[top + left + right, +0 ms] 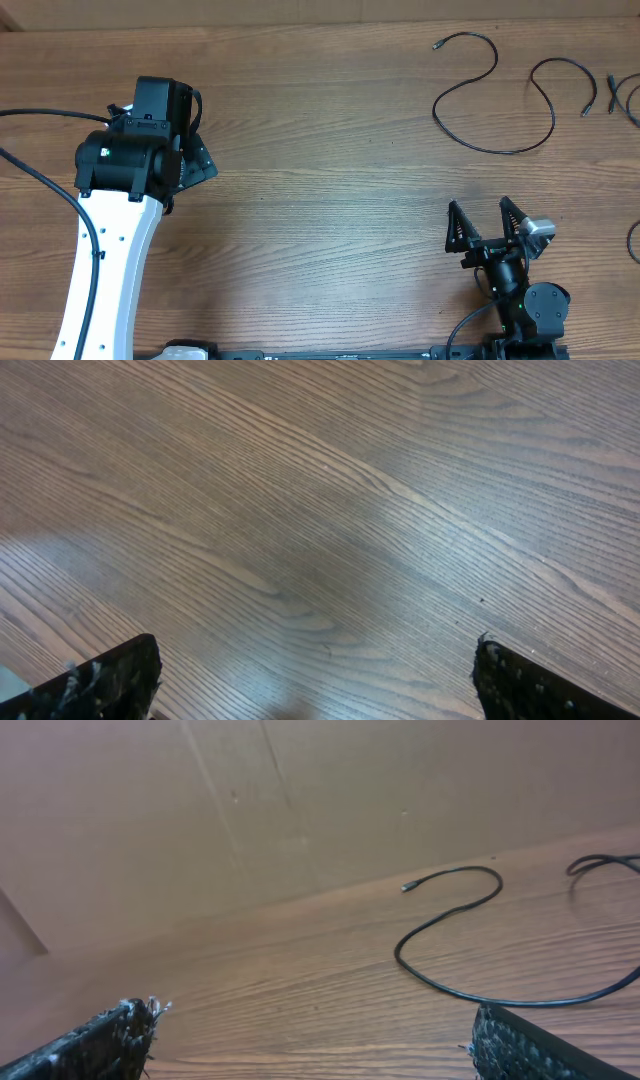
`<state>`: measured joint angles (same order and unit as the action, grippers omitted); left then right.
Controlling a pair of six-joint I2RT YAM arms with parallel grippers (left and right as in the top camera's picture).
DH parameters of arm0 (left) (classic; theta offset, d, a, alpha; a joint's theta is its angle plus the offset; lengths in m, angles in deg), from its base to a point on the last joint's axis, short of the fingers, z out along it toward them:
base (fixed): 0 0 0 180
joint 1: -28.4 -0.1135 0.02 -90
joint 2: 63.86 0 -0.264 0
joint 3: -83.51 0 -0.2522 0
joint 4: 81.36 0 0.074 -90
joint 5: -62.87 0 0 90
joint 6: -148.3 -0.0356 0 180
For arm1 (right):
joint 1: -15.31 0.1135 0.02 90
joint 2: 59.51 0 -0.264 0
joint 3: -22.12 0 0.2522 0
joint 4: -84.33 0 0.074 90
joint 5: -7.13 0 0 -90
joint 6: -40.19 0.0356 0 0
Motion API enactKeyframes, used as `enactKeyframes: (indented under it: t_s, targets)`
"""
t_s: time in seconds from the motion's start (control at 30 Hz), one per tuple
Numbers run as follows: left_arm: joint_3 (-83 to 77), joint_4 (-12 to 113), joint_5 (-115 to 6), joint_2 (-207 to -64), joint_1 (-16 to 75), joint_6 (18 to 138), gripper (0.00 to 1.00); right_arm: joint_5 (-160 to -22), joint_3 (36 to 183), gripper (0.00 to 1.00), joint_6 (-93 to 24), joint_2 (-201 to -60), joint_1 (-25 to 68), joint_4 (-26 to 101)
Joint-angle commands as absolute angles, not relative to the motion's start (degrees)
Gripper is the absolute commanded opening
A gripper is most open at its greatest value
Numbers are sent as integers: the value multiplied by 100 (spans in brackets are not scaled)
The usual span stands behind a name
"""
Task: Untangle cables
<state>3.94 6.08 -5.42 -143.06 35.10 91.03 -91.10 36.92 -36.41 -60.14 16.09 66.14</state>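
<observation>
One long thin black cable [438, 108] snakes in loose curves across the far right of the table, with small plugs at both ends. A second cable [630, 100] loops at the right edge, apart from the first. Another cable bit [633, 242] shows lower at that edge. My right gripper [481, 207] stands open near the front, well short of the long cable. In the right wrist view the long cable [399, 956] curves ahead of the open right gripper [320, 1035]. My left gripper [198, 162] is far to the left. The left gripper [315, 690] is open over bare wood.
A brown cardboard wall [300, 800] rises behind the wooden table [320, 150]. The left arm's thick black wire [45, 185] trails along the left side.
</observation>
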Motion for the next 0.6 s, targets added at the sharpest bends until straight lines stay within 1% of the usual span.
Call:
enactKeyframes:
  t_s: [0.0, 0.57]
  targets:
    - [377, 608, -470, -14326, 3508, 9197, 100, -8996, 3631, 100, -4001, -5966, 1598, 6612]
    - [377, 608, -470, -14326, 3508, 9197, 99, -9193, 3631, 100, -4089, -5966, 1598, 6645]
